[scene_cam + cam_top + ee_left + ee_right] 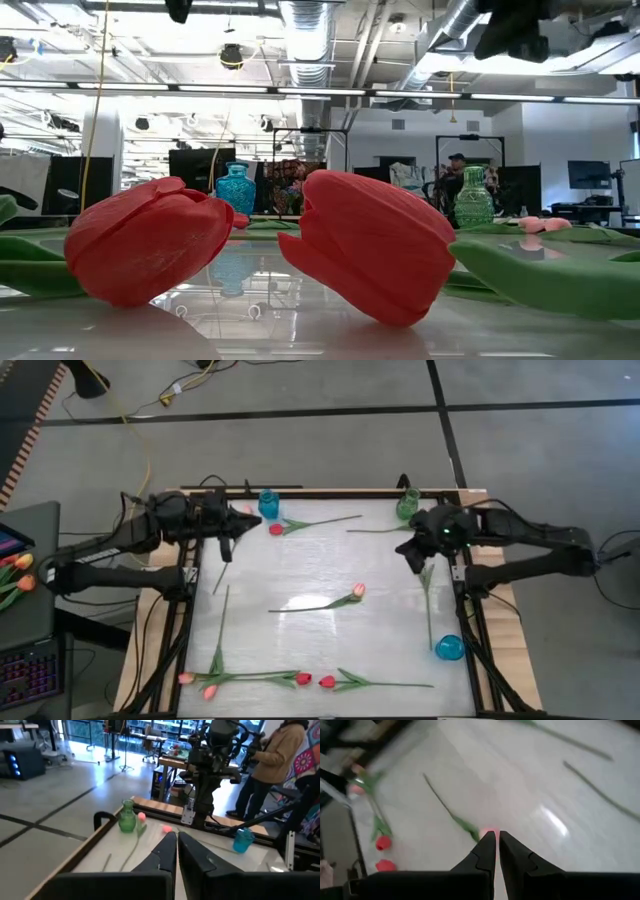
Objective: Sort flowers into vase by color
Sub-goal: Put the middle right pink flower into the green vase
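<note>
On the surface [330,570] seen from above, your left gripper [232,545] hangs clenched and empty just beside the blue vase [268,504] at the far edge, and your right gripper [414,560] is clenched too, near the green vase [407,506]. The flowers [318,601] lie scattered: one pink bud at mid-surface, a red one beside that blue vase, four along the near edge. A second blue vase [449,648] stands at the near right.

From table height, two red buds [372,258] fill the foreground, both far vases upright behind.

Your left wrist camera shows its fingers [167,852] pressed together, nothing between.

Your right wrist camera shows the same, with a pink bud [489,832] just past the fingertips. Descend shut and you will likely shove that bud aside; the thin stems may slip.
</note>
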Controlling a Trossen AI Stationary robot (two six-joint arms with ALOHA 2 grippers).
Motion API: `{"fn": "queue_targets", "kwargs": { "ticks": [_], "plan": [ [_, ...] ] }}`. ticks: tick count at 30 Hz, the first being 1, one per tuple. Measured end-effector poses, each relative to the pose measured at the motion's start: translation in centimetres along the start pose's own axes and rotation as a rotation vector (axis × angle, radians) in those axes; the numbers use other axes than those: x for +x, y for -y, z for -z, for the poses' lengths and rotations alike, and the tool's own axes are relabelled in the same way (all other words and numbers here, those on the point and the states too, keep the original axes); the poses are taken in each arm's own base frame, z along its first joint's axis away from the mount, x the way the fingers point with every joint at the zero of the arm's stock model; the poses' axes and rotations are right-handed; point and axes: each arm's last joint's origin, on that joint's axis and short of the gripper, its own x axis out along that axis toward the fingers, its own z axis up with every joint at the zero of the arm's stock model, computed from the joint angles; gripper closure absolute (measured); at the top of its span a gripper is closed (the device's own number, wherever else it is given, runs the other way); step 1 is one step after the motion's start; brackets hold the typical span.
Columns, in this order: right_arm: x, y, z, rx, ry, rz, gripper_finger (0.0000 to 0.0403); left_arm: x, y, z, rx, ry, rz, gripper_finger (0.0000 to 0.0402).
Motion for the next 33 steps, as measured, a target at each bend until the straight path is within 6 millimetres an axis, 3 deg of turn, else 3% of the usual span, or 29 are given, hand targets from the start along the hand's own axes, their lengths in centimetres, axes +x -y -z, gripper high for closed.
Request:
{"fn": "queue_targets", "kwargs": {
  "ticks": [8, 13, 18, 22, 26, 33],
  "plan": [
    [1.8, -2.0, -1.6, 0.095, -0.223, 0.113, 0.0304, 0.7, -0.2, 0.2, 0.042, -0.052, -0.033, 0.0303],
    [3.2, -1.9, -1.4, 0.205, -0.368, 0.142, 0.0228, 0.8, -0.2, 0.4, 0.026, -0.068, -0.043, 0.0218],
    [4.5, -1.3, -0.7, 0.243, -0.486, 0.295, 0.0129, 0.8, -0.3, 0.6, -0.043, -0.092, -0.061, 0.0156],
    [5.7, -1.1, -0.5, 0.281, -0.531, 0.393, 0.0078, 0.7, -0.3, 0.9, -0.072, -0.118, -0.07, 0.0138],
    [6.9, -0.7, 0.0, 0.299, -0.553, 0.468, 0.0062, 0.7, -0.3, 1.1, -0.103, -0.134, -0.075, 0.0137],
    [8.9, 2.5, 4.5, 0.402, -0.617, 0.562, 0.0074, 0.7, -0.3, 1.2, -0.136, -0.152, -0.069, 0.0136]
  ]
}}
